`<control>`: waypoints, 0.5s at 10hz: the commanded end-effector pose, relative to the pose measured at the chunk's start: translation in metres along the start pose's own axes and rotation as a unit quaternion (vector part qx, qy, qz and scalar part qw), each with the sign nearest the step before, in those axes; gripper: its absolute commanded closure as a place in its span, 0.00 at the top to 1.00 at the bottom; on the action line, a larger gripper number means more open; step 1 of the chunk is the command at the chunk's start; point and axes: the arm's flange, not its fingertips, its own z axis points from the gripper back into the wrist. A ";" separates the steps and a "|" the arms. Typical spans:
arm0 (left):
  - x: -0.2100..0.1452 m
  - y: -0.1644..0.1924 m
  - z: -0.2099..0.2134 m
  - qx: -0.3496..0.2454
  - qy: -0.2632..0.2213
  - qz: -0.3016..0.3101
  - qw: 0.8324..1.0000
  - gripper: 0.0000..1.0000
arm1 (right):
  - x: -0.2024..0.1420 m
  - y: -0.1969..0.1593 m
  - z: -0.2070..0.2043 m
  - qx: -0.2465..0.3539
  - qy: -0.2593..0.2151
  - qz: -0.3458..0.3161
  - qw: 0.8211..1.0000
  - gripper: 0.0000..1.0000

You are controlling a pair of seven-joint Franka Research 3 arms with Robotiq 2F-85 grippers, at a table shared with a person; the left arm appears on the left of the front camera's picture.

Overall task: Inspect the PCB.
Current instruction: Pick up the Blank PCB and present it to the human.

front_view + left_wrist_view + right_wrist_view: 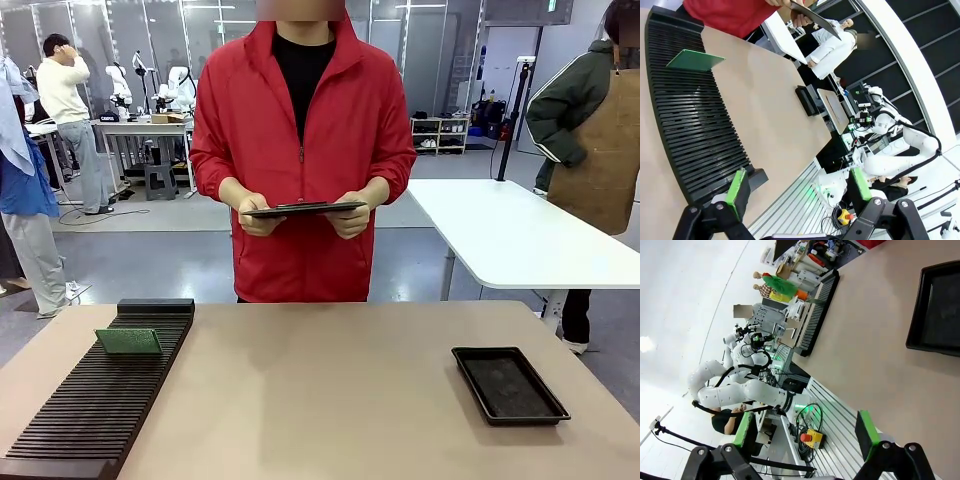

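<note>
The PCB [128, 341] stands untouched in the black slotted rack [100, 410] on the left of the worktop [330, 400], with the inspection not yet begun. The left gripper [798, 184] and right gripper [805, 430] hang spread and empty, well apart from it.

Matt PCB [128, 341], smooth matt table [320, 400]

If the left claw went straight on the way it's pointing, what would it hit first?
The left claw would probably meet the bare beige tabletop near its edge, beside the long black slotted rack; depth is unclear.
</note>
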 end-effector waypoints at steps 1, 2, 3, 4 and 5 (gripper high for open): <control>-0.001 0.000 0.002 -0.004 0.004 -0.002 1.000 1.00 | 0.000 0.001 0.000 0.005 -0.001 0.001 1.000 1.00; -0.001 0.000 0.002 -0.004 0.004 -0.002 1.000 1.00 | 0.000 0.001 0.000 0.005 -0.001 0.001 1.000 1.00; -0.001 0.000 0.002 -0.004 0.004 -0.002 1.000 1.00 | 0.000 0.001 0.000 0.005 -0.001 0.001 1.000 1.00; -0.001 0.000 0.002 -0.004 0.004 -0.002 1.000 1.00 | 0.000 0.001 0.000 0.005 -0.001 0.001 1.000 1.00; 0.000 0.000 0.000 0.000 0.000 0.000 1.000 1.00 | 0.000 0.001 0.000 0.005 -0.001 0.001 1.000 1.00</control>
